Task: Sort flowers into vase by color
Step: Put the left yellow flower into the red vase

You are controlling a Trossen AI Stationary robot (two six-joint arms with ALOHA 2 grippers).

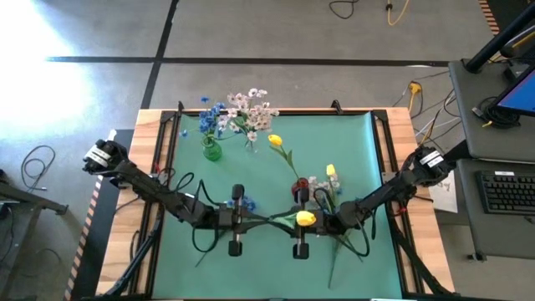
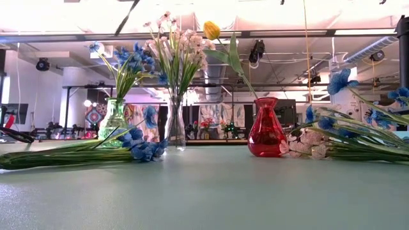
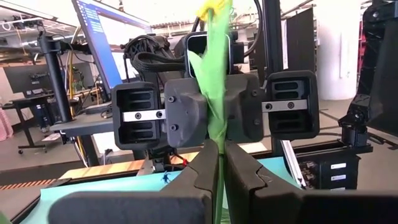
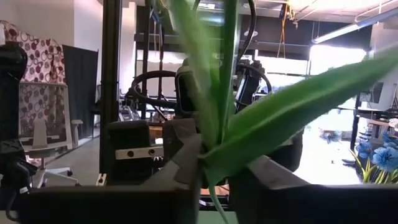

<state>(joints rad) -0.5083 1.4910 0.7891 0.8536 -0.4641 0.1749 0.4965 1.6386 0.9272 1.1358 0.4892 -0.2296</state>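
Note:
A yellow tulip-like flower (image 1: 306, 218) is held slanting, bud end up, above the green mat between my two grippers at the middle of the table. My left gripper (image 1: 257, 221) (image 3: 219, 162) and right gripper (image 1: 280, 219) (image 4: 214, 186) face each other, both shut on its green stalk. The green vase (image 1: 211, 151) holds blue blossoms, the clear vase (image 1: 251, 142) pale pink-white sprays, and the red vase (image 1: 299, 186) (image 2: 266, 135) one yellow tulip (image 1: 275, 140). The low view shows neither gripper. My left gripper pinches the flower's green stalk and leaf (image 3: 217, 134) between its two fingers, coming level from the table's left, fingers across the stalk. The stalk runs on to the other gripper, clear of the mat. My right gripper pinches the same stalk where the leaves spread (image 4: 214, 149), coming level from the table's right. The yellow bud (image 3: 211, 7) lies over that gripper's body.
A blue stem (image 1: 242, 201) (image 2: 137, 150) lies on the mat by my left arm. Pink-white, yellow and blue stems (image 1: 324, 182) (image 2: 310, 144) lie beside the red vase. A green stalk (image 1: 333, 259) lies near the right arm. A long green stalk reaches into the mat's near part.

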